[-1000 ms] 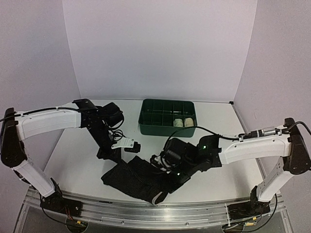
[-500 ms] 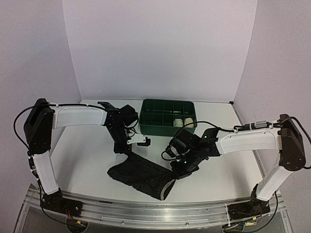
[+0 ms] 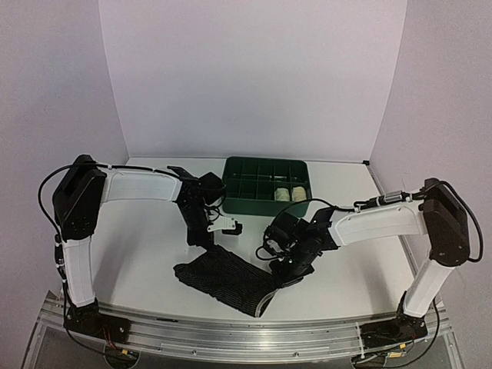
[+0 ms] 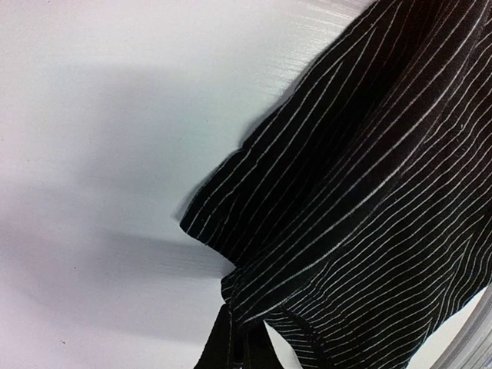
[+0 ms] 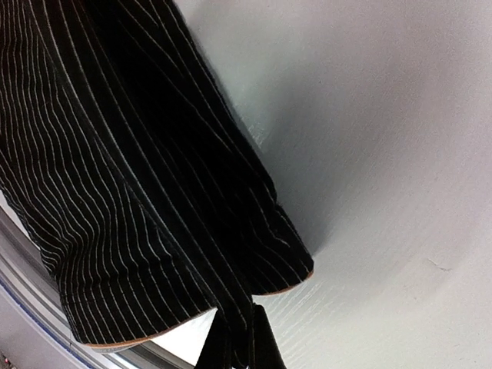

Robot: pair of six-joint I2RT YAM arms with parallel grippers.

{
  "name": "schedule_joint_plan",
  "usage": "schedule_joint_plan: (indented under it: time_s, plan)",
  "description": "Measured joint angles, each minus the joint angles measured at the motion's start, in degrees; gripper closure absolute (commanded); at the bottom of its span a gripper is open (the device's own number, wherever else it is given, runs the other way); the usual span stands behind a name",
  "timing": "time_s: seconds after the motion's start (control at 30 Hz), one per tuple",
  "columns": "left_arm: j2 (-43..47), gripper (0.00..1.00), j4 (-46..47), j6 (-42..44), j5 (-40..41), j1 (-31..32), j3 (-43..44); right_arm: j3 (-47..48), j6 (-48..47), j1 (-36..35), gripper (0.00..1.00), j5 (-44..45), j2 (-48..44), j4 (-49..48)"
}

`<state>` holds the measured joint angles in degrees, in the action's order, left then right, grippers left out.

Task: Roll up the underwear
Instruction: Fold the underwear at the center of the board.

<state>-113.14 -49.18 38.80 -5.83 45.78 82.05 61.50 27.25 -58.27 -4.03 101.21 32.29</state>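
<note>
1. The black underwear [image 3: 227, 278], marked with thin pale stripes, lies spread out on the white table [image 3: 138, 246]. It sits close to the near edge, between the two arms.
2. The left gripper [image 3: 207, 241] reaches down to the far left corner of the underwear.
3. In the left wrist view, the left gripper [image 4: 234, 334] has its fingers pressed together, pinching a fold of the striped cloth [image 4: 361, 192]. The rest of the cloth fans out to the right over the table.
4. The right gripper [image 3: 281, 277] meets the underwear at its right end.
5. In the right wrist view, the right gripper [image 5: 238, 327] is likewise closed tight on a pinch of the cloth [image 5: 131, 192]. A thin tan line runs along the hem beside it.
6. A green tray [image 3: 261, 207] with dividers stands at the far middle of the table. It is beyond the underwear and apart from it.
7. Two pale rolls [image 3: 290, 194] sit side by side in compartments toward the tray's right end.
</note>
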Motion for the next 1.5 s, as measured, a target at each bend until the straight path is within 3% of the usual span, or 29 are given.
schedule_joint_plan:
  time_s: [0.1, 0.17, 0.2, 0.27, 0.37, 0.5, 0.6, 0.67, 0.8, 1.07, 1.23, 1.5]
  plan:
    - [-0.02, 1.00, 0.42, -0.16, 0.06, 0.00, -0.05, 0.16, -0.15, 0.15, 0.95, 0.76, 0.00, -0.02]
    - [-0.06, 0.98, 0.96, -0.38, 0.13, 0.00, -0.05, 0.42, -0.18, 0.23, 0.82, 1.33, 0.00, -0.01]
    - [-0.11, 0.95, 1.26, -0.52, 0.23, 0.00, -0.05, 0.59, -0.22, 0.28, 0.74, 1.63, 0.00, 0.00]
    - [-0.25, 0.73, 1.73, -1.05, 0.52, 0.00, -0.05, 0.87, -0.29, 0.41, 0.61, 2.39, 0.00, 0.04]
    - [-0.39, 0.57, 2.41, -1.70, 1.07, -0.04, -0.05, 1.13, -0.23, 0.55, 0.56, 4.31, 0.00, 0.29]
    - [-0.42, 0.47, 3.46, -3.61, 1.39, -0.79, 0.32, 1.50, 0.71, 0.97, 0.54, 7.86, -0.32, 0.61]
    - [-0.29, 0.45, 4.23, -4.83, 1.38, -2.25, 1.73, 1.96, 1.25, 1.53, 0.57, 11.57, -2.06, 1.53]
    - [0.56, 0.45, 5.66, -5.49, 1.30, -3.32, 2.24, 2.17, 1.62, 2.00, 0.66, 14.18, -4.52, 2.72]
    - [3.59, 0.54, 6.24, -6.64, -0.96, -4.16, 2.11, 4.23, 2.33, 2.36, 0.78, 16.12, -7.68, 5.19]
    - [5.72, 0.54, 8.68, -8.84, -8.96, -0.43, -3.47, 15.73, 0.96, -2.98, 0.98, 14.23, 1.65, 4.66]
    - [2.84, 0.52, 12.07, -12.23, -10.41, 0.52, -7.12, 15.12, 4.13, -3.97, 1.00, 13.33, 7.57, 0.78]
    - [-1.27, 0.53, 21.33, -16.27, -7.69, -1.12, -7.85, 5.82, 12.00, -2.18, 1.00, 14.07, 7.98, -2.33]
